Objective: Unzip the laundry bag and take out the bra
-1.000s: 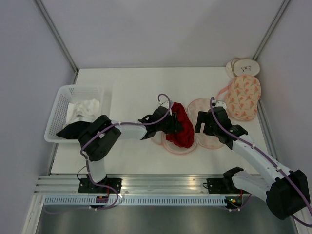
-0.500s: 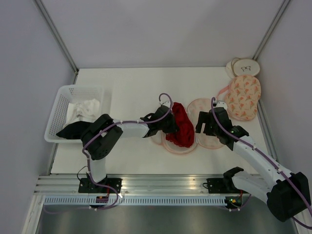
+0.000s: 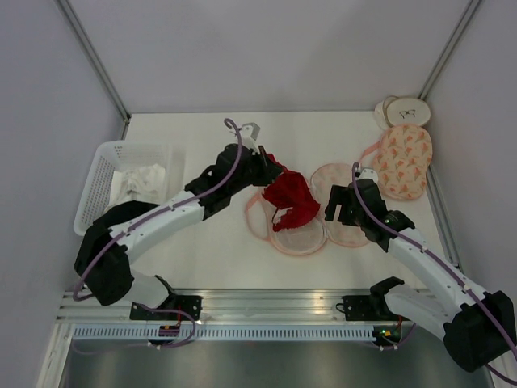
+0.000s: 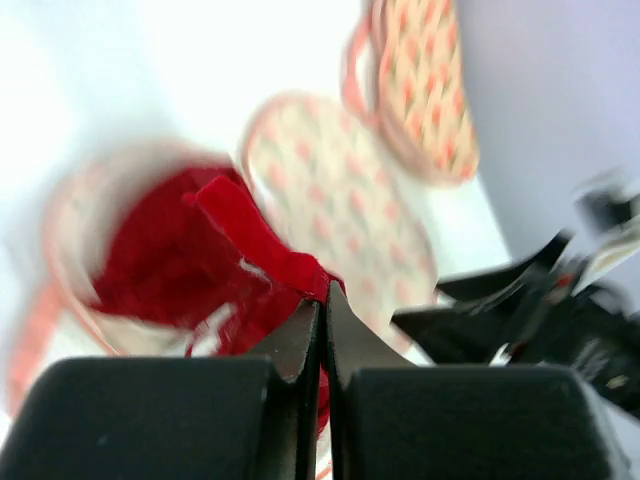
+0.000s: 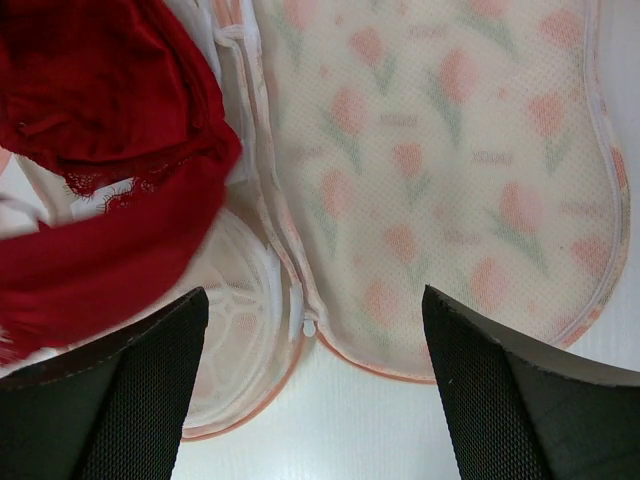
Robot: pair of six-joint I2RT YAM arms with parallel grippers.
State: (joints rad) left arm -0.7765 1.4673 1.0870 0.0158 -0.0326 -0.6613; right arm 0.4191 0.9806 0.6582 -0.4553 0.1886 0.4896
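Left jaws pinch one bra (image 3: 289,196) over one opened laundry bag (image 3: 300,239).

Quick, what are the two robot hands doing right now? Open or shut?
Left gripper: shut on the red bra.
Right gripper: open, holding nothing, over the laundry bag.

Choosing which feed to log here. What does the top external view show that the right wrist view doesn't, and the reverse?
Top external only: the left gripper pinching the red bra, the white basket, and the rounder pouch. Right wrist only: the bra's lace edge and the mesh weave of the laundry bag, seen between the open right gripper fingers. Both: the red bra lying over the opened laundry bag.
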